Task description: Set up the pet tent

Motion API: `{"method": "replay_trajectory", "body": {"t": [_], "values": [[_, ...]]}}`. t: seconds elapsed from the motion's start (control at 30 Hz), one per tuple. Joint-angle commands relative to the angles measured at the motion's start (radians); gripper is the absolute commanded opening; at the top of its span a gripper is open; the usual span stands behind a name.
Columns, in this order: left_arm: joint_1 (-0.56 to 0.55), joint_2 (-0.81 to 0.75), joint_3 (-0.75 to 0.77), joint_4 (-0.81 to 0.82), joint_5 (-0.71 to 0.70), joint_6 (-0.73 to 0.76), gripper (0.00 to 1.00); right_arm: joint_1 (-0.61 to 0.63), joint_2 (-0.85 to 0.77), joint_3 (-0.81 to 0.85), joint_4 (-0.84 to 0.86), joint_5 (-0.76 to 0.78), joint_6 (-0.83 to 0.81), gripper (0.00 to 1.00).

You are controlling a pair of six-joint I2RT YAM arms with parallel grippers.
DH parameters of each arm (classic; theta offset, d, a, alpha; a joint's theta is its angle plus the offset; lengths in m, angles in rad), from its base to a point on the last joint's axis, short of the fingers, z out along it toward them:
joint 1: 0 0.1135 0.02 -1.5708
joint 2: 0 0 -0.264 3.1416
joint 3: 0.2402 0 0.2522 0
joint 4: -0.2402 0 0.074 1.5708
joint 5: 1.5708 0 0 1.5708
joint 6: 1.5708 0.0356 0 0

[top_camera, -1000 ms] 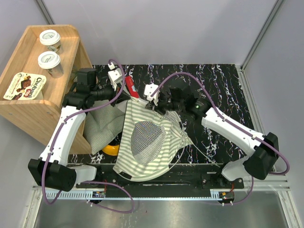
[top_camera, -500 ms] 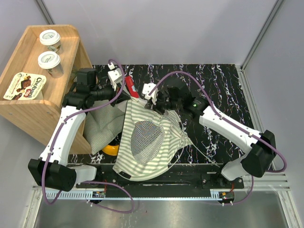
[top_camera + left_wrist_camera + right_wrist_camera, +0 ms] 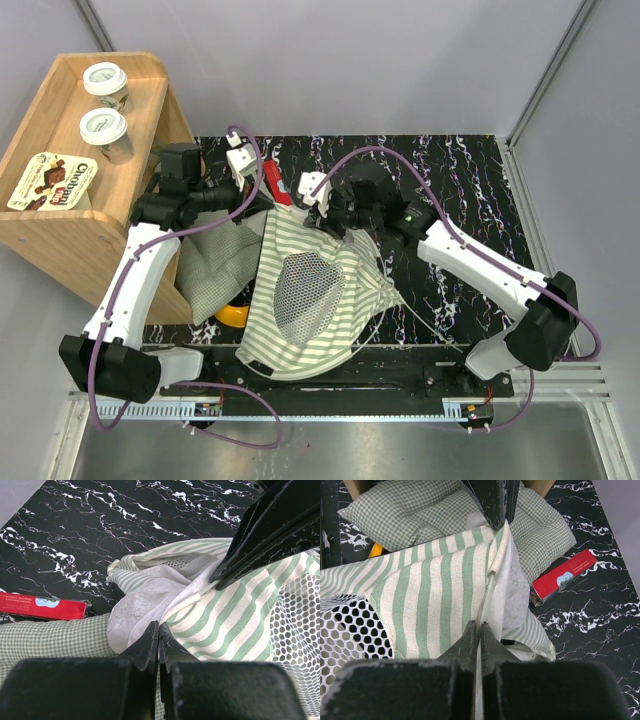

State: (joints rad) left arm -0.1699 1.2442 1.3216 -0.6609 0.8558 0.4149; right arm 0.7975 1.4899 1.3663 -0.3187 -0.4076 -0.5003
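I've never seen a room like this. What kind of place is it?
Probably a robot testing lab, not a home. A left arm and a right arm are bolted to a black marbled table, plain grey walls box it in, and a wooden shelf holds cups like props.

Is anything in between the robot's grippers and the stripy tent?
No, nothing is in the way. The left gripper and the right gripper are each pinched shut right on the fabric of the pet tent, close beside each other.
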Motion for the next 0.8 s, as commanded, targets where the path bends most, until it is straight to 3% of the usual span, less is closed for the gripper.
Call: {"method": "replay_trajectory", "body": {"t": [0.0,0.77], "values": [[0.020,-0.051,0.031,0.070,0.011,0.033,0.00,-0.018,0.015,0.004,-0.220,0.026,-0.004,0.00],[-0.009,-0.048,0.034,0.037,0.029,0.088,0.00,-0.023,0.110,0.137,-0.275,-0.051,-0.007,0.00]]}}
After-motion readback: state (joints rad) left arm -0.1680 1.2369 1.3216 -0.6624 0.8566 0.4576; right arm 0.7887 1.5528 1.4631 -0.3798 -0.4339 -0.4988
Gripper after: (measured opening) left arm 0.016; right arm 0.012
